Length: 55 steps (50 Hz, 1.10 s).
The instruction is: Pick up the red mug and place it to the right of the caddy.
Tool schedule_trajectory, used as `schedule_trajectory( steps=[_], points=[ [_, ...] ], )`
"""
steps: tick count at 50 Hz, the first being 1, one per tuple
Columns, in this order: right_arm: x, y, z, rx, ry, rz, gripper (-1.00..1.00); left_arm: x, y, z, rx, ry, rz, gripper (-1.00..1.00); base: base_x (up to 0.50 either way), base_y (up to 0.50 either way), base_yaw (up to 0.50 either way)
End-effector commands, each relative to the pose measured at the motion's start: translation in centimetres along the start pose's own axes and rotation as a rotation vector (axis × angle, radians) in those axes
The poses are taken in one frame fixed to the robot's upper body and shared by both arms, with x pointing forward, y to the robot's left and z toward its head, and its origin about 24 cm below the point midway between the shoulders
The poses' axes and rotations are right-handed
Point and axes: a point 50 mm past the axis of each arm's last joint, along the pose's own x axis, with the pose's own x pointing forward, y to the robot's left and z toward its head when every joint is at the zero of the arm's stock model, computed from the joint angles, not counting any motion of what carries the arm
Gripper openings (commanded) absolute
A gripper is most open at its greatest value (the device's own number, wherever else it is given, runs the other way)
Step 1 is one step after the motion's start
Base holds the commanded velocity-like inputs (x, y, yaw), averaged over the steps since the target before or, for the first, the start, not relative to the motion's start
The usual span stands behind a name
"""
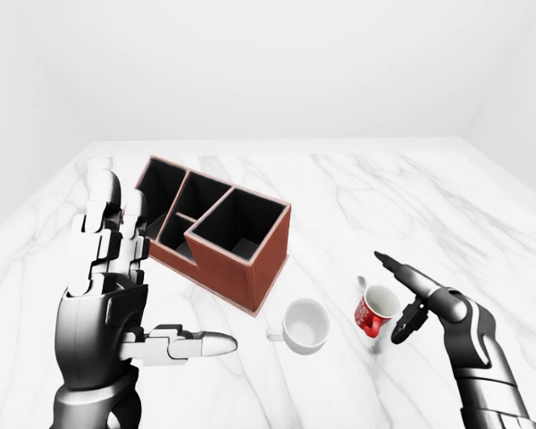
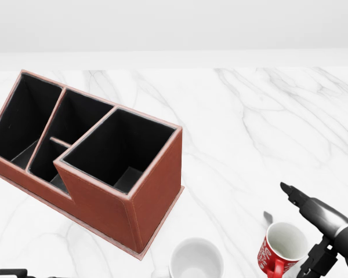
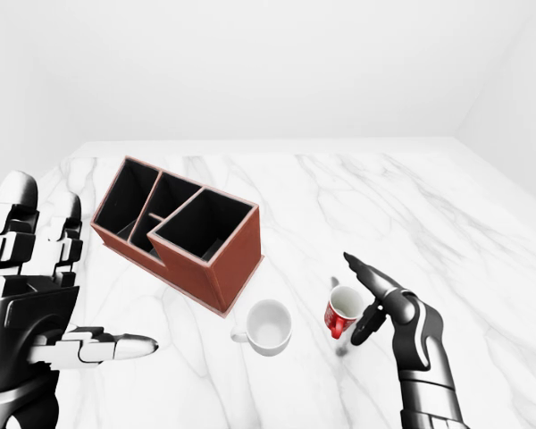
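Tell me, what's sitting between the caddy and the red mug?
A white mug sits there, in the left-eye view, below the caddy and left of the red mug. Otherwise only bare marble table.

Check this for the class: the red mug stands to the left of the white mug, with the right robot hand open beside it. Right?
Not quite. In the left-eye view the red mug stands to the right of the white mug, not the left. The right robot hand is indeed open beside it.
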Motion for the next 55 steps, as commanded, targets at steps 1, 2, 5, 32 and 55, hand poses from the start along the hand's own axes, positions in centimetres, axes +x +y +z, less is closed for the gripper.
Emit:
schedule_trajectory(
  steps=[1,2,5,32,55],
  points=[
    [0.4,0.2,0.0,-0.002,0.008,0.018,1.00,0.0,0.0,-0.2,-0.002,0.010,0.000,1.00,0.00,0.00,0.00],
    [0.4,0.2,0.0,-0.003,0.008,0.019,1.00,0.0,0.0,0.0,0.000,0.001,0.000,1.00,0.00,0.00,0.00],
    [0.3,0.1,0.1,-0.013,0.004,0.012,1.00,0.0,0.0,-0.1,0.000,0.004,0.001,1.00,0.00,0.00,0.00],
    [1.8,0.6,-0.4,0.006,0.041,0.083,1.00,0.0,0.1,-0.3,0.001,0.012,0.005,1.00,0.00,0.00,0.00],
    [2.1,0.8,-0.7,0.016,0.049,0.105,-1.00,0.1,0.2,0.1,0.009,-0.008,0.009,1.00,0.00,0.00,0.00]
  ],
)
